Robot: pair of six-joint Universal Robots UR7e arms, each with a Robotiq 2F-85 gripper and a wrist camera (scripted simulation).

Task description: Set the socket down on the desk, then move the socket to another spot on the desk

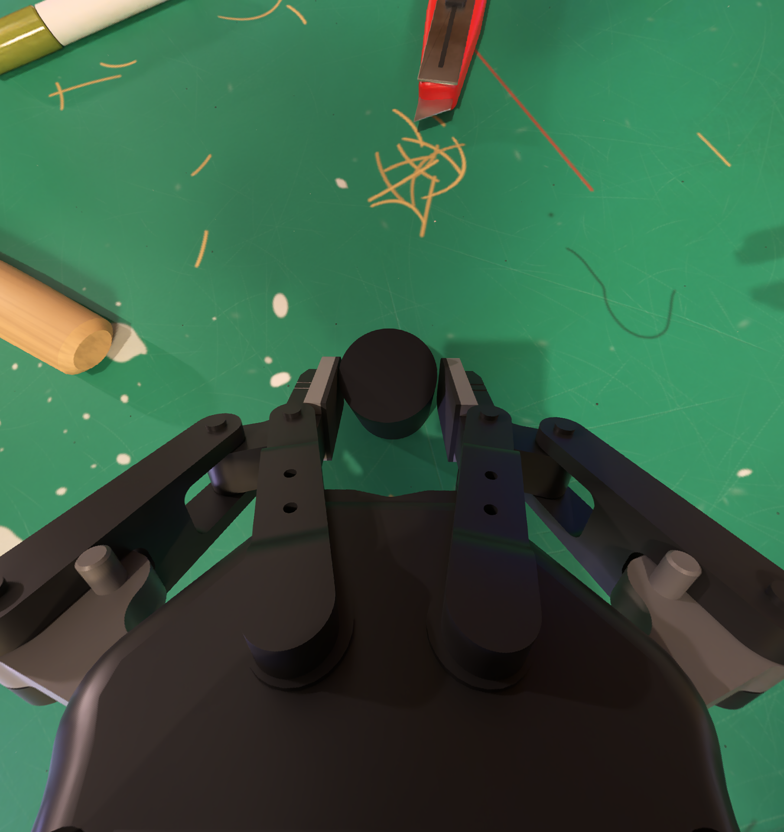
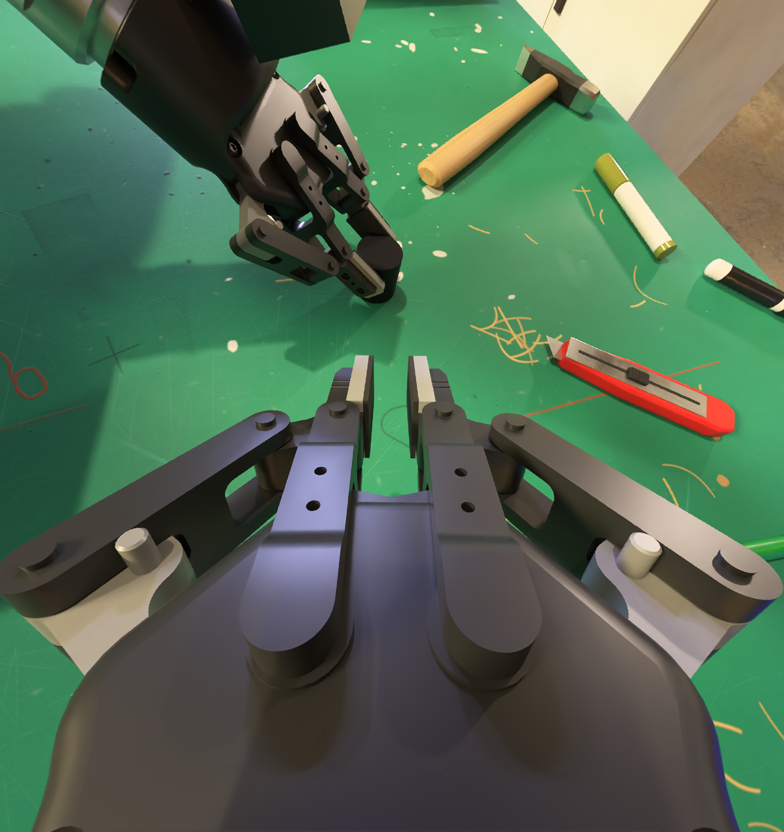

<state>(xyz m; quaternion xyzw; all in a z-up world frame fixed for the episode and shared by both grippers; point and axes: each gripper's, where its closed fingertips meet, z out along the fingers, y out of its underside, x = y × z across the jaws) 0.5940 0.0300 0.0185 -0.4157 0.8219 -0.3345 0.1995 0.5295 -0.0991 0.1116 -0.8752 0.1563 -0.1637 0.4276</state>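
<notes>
The socket (image 1: 387, 382), a short black cylinder, sits clamped between the pads of my left end effector (image 1: 389, 392); it seems to touch the green bench (image 1: 561, 405), though shadow hides the contact. My right end effector (image 2: 391, 382) hangs nearby over bare bench, fingers nearly together around nothing. Farther out lie a red utility knife (image 2: 642, 387), a wooden-handled hammer (image 2: 493, 126) and an olive-capped marker (image 2: 635, 207).

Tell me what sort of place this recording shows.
Probably a workshop bench: a scuffed, paint-flecked green cutting mat holds a hammer, a red utility knife and marker pens.
</notes>
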